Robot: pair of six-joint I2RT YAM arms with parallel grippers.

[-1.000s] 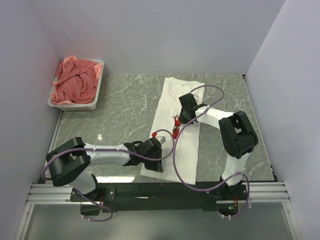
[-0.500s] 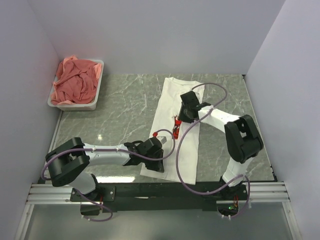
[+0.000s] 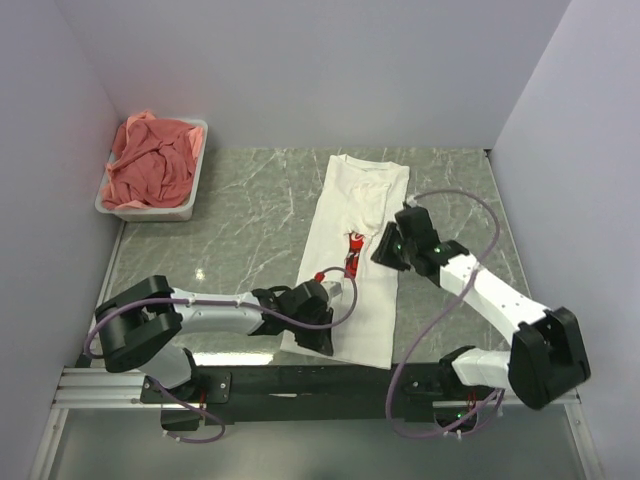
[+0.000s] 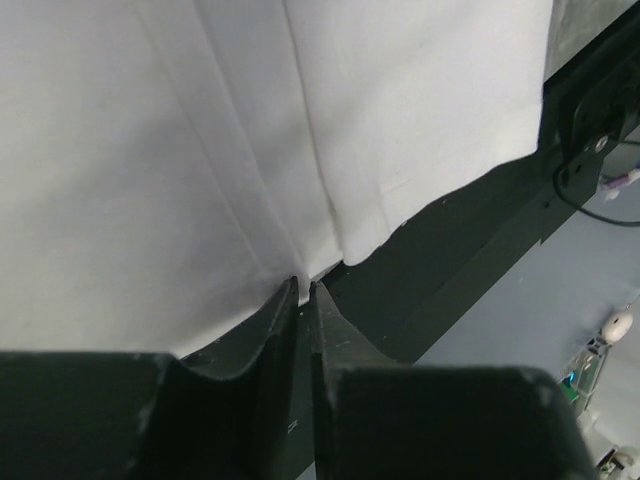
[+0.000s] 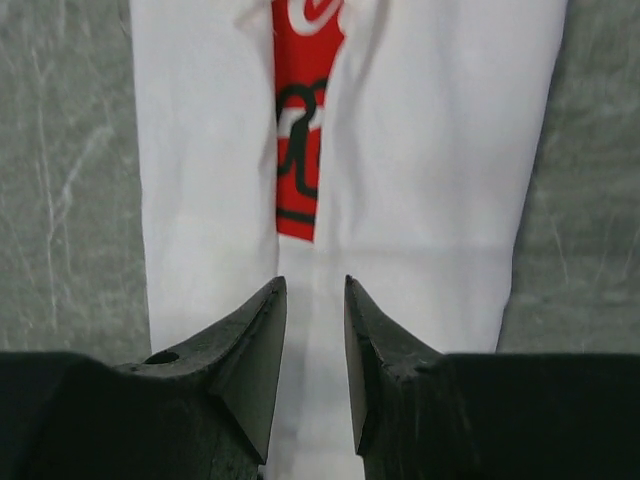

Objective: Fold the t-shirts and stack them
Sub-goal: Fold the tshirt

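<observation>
The white t-shirt is laid on the marble table, folded lengthwise into a long strip, with its red print showing at the middle fold. The left claw is set at the shirt's near hem, its fingers almost together with the cloth edge at their tips; whether the hem is pinched cannot be told. The right claw is held released above the shirt near the print, with nothing between its fingers. Salmon-pink t-shirts are heaped in a white tub at the table's far left corner.
</observation>
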